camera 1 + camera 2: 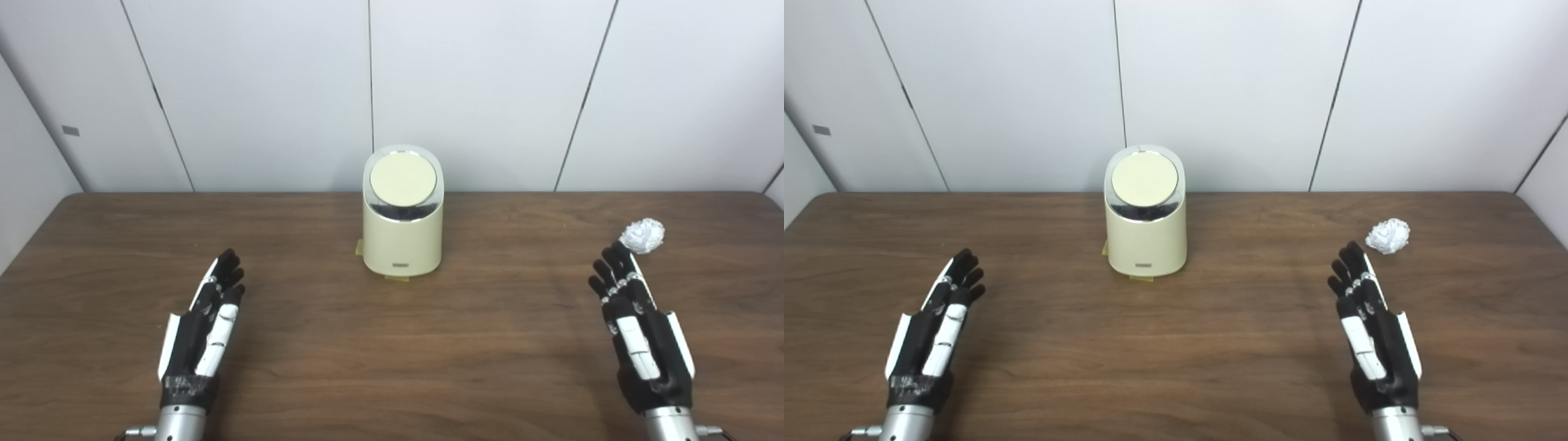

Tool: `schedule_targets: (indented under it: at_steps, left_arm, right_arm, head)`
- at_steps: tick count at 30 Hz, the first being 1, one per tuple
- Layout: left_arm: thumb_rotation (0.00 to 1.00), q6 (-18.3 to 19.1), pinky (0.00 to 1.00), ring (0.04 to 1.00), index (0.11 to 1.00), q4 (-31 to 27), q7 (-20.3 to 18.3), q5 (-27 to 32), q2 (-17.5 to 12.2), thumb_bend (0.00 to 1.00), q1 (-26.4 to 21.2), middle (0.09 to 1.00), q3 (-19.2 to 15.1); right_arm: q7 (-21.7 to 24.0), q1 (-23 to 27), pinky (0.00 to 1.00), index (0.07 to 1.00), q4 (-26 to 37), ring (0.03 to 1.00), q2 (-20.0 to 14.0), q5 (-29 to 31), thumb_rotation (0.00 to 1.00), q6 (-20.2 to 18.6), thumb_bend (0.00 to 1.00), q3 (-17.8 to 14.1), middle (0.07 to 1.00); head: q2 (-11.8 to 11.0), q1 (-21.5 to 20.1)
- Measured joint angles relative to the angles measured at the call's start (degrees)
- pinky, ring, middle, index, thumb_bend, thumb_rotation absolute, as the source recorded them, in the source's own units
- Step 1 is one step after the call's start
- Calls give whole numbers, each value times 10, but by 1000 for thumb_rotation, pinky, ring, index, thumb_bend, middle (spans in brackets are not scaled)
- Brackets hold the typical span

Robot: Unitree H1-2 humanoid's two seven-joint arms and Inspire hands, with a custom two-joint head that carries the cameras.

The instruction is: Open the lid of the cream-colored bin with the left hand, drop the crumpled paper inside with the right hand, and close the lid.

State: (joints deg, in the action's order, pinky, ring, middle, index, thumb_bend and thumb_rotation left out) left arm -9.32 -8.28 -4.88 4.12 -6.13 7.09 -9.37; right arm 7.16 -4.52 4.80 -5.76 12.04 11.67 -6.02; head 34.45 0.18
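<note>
At the far centre of the tabletop [306, 343] you had the cream-colored bin [402, 236] upright, its round lid [403, 179] shut. The crumpled paper [1388, 236] lay far right, well apart from the bin. Your left hand [205, 327] waited near left, fingers straight and holding nothing. Your right hand [1373, 334] was near right, fingers likewise extended and empty, fingertips just short of the paper.

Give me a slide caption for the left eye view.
Open hands, left and right, wait; bin lid shut, paper on table.
</note>
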Motion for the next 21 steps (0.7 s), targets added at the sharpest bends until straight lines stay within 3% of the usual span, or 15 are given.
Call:
schedule_targets:
  at_steps: [16, 21]
  left_arm:
    - [730, 0, 924, 934, 972, 0, 1, 0, 0, 569, 0, 949, 0]
    - [730, 0, 934, 941, 981, 0, 1, 0, 0, 565, 0, 954, 0]
  right_arm:
    - [0, 0, 964, 963, -1, 972, 0, 3, 713, 0, 558, -1, 980]
    - [0, 0, 959, 962, -1, 963, 0, 3, 702, 2, 583, -1, 972]
  head:
    - [1, 2]
    - [-2, 2]
